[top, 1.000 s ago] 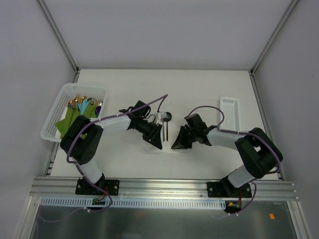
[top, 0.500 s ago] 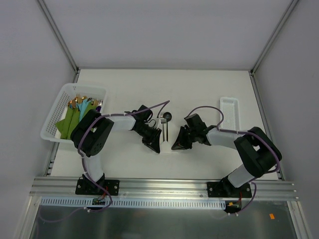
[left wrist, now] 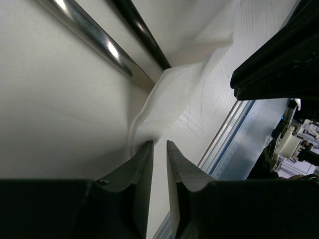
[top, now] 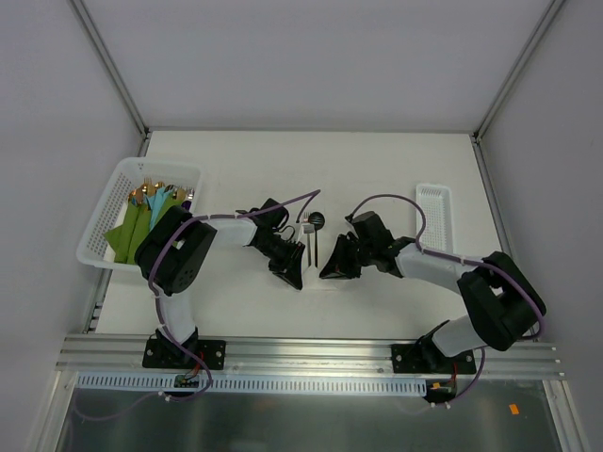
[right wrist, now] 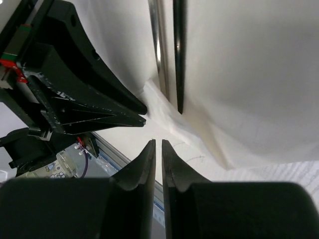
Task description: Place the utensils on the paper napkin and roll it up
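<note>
One change: right jaws now sit higher above the table.

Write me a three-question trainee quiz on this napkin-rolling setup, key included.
1. True or false: the small white tray holds the utensils.
2. The green cloths lie in: A the white basket; B the small white tray; C neither.
3. What white sheet lies between the left claw and the right claw?
Key: 1 false; 2 A; 3 the paper napkin.
</note>
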`<state>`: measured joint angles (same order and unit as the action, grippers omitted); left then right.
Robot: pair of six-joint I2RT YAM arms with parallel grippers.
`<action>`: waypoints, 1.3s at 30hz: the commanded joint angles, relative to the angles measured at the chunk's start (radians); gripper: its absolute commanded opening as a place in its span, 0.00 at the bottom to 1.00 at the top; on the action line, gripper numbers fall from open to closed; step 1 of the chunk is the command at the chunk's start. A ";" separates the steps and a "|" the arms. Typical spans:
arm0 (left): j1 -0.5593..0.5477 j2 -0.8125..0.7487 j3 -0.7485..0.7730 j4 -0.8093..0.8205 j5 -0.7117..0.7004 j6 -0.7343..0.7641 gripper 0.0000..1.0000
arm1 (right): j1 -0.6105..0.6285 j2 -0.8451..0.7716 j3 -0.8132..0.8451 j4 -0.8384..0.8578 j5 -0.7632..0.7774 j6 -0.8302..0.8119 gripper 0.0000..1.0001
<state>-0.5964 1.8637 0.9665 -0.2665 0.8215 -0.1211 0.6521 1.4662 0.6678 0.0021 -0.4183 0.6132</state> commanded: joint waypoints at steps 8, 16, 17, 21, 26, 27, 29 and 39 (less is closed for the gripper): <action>-0.009 0.038 0.026 0.010 -0.071 0.021 0.18 | 0.018 0.094 0.036 0.078 -0.036 0.000 0.13; -0.008 -0.034 0.023 -0.002 -0.074 0.047 0.22 | 0.021 0.141 0.021 0.076 -0.014 -0.004 0.12; -0.005 -0.053 0.026 -0.008 -0.082 0.054 0.23 | 0.020 0.143 0.019 0.076 -0.013 -0.006 0.12; 0.024 -0.191 0.021 -0.054 -0.149 0.078 0.34 | 0.020 0.143 0.015 0.072 -0.010 -0.007 0.12; 0.182 -0.337 0.038 -0.140 -0.226 0.103 0.47 | 0.021 0.154 0.021 0.073 -0.013 -0.009 0.12; 0.199 -0.339 0.043 -0.157 -0.237 0.112 0.47 | 0.020 0.157 0.024 0.072 -0.013 -0.009 0.12; 0.225 -0.322 0.052 -0.186 -0.304 0.164 0.47 | 0.020 0.161 0.027 0.073 -0.014 -0.009 0.12; 0.233 -0.166 0.061 -0.223 -0.392 0.155 0.48 | 0.023 0.163 0.023 0.070 -0.013 -0.004 0.12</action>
<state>-0.3603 1.6760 1.0157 -0.4488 0.4725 0.0200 0.6666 1.6199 0.6743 0.0731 -0.4393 0.6163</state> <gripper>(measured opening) 0.482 0.118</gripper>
